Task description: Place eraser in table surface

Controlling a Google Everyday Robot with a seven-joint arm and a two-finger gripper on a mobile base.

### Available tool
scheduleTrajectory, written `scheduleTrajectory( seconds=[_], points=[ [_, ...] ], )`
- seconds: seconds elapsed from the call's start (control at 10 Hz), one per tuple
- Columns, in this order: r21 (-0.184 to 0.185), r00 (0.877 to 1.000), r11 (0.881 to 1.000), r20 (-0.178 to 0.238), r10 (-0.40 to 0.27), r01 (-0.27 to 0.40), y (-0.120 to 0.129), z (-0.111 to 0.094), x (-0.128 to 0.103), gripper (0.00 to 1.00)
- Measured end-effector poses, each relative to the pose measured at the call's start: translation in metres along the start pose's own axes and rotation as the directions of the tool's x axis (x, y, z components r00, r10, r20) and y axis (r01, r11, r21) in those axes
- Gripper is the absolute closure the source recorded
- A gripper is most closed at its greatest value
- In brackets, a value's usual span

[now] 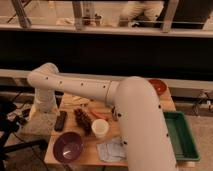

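The eraser (pixel 60 120), a flat black elongated block, lies on the left part of the light tan table surface (pixel 80 158), just behind the purple bowl (pixel 68 146). My white arm (pixel 135 115) sweeps from the lower right across the table to an elbow at the upper left, then bends down. The gripper (pixel 45 108) is at the end of that downward segment, at the table's left edge, up and to the left of the eraser and apart from it.
A white cup (pixel 100 128) and a brown textured object (pixel 83 120) stand mid-table. A blue-grey pad (pixel 111 149) lies near the front edge. A green tray (pixel 184 136) sits at the right, a red bowl (pixel 158 86) at the back right. A dark wall runs behind.
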Motion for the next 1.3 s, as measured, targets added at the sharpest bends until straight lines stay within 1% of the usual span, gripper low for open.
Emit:
scheduleTrajectory(
  seconds=[0.1, 0.2, 0.3, 0.4, 0.5, 0.6, 0.7, 0.8, 0.9, 1.0, 1.1, 1.2, 1.3],
  points=[
    [-0.024, 0.999, 0.998, 0.016, 0.050, -0.049, 0.012, 0.001, -0.003, 0.20],
    [-0.035, 0.995, 0.996, 0.041, 0.089, -0.088, 0.019, 0.003, -0.006, 0.20],
    [-0.033, 0.990, 0.993, 0.074, 0.118, -0.116, 0.020, 0.007, -0.008, 0.20],
    [-0.025, 0.988, 0.992, 0.095, 0.124, -0.122, 0.016, 0.012, -0.009, 0.20],
    [-0.007, 0.983, 0.991, 0.126, 0.130, -0.131, 0.006, 0.019, -0.006, 0.20],
    [0.014, 0.981, 0.991, 0.146, 0.126, -0.130, -0.001, 0.026, -0.003, 0.20],
    [0.038, 0.979, 0.990, 0.163, 0.125, -0.133, -0.004, 0.031, 0.000, 0.20],
    [0.054, 0.978, 0.989, 0.167, 0.125, -0.136, -0.003, 0.036, 0.002, 0.20],
    [0.064, 0.980, 0.988, 0.147, 0.130, -0.141, -0.003, 0.041, 0.006, 0.20],
    [0.055, 0.984, 0.988, 0.115, 0.137, -0.144, -0.002, 0.041, 0.005, 0.20],
    [0.041, 0.986, 0.987, 0.061, 0.155, -0.158, 0.006, 0.040, 0.004, 0.20],
    [0.030, 0.986, 0.985, 0.025, 0.168, -0.168, 0.014, 0.038, 0.002, 0.20],
    [0.016, 0.984, 0.984, -0.001, 0.176, -0.176, 0.021, 0.036, 0.000, 0.20]
  ],
)
